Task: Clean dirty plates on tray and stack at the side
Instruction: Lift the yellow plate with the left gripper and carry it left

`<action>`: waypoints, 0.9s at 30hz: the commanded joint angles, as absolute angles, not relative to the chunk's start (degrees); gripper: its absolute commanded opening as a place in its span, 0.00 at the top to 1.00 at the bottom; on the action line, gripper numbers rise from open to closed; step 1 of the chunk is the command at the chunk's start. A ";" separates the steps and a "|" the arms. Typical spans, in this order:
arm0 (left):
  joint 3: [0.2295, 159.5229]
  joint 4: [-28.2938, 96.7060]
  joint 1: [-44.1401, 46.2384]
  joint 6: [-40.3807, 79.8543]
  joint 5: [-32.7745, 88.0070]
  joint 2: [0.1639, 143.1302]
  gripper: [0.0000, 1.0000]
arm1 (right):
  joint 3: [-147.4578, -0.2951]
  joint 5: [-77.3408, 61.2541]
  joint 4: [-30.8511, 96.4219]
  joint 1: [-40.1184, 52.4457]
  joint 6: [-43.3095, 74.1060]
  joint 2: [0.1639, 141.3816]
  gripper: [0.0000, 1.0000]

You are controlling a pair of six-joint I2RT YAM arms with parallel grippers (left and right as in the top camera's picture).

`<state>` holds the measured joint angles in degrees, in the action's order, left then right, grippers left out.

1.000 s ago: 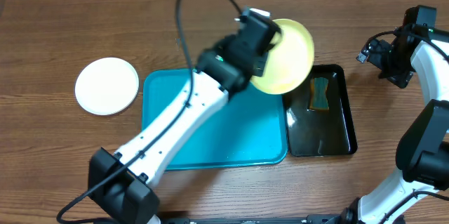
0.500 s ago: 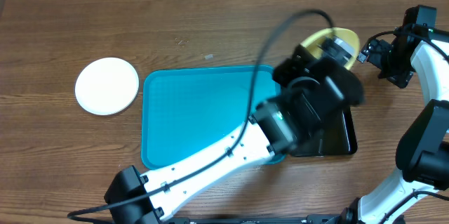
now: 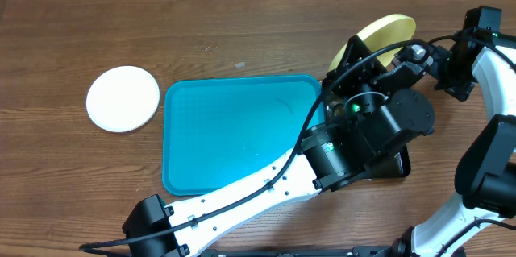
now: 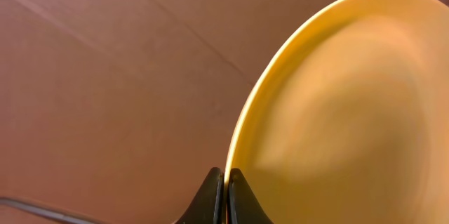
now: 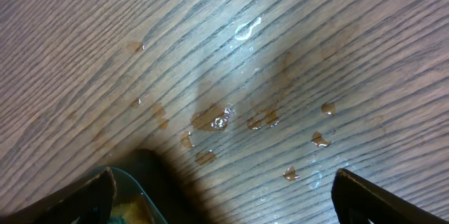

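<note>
The pale yellow plate (image 3: pixel 387 30) stands on edge in the air above the black basin, at the far right of the table. My left gripper (image 4: pixel 226 185) is shut on its rim; the plate (image 4: pixel 344 104) fills the right of the left wrist view. A white plate (image 3: pixel 122 98) lies flat on the table left of the cyan tray (image 3: pixel 234 132), which holds nothing. My right gripper (image 5: pixel 224 196) is open and empty over the wet table beside the basin corner. The third plate is out of view.
The black basin (image 3: pixel 397 160) sits right of the tray, mostly hidden under my left arm; its corner (image 5: pixel 133 196) shows in the right wrist view. Water drops (image 5: pixel 210 119) lie on the wood near it. My right arm (image 3: pixel 484 55) stands at the far right edge.
My left arm has swung right from above the tray to over the basin, carrying the yellow plate, which has turned from face-up to edge-on. The right arm has not moved.
</note>
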<state>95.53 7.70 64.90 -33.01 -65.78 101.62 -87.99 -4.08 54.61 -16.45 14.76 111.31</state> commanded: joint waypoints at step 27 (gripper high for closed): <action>95.72 48.71 7.75 27.92 22.06 103.42 0.96 | -89.01 -3.95 54.33 -16.51 15.05 109.95 0.00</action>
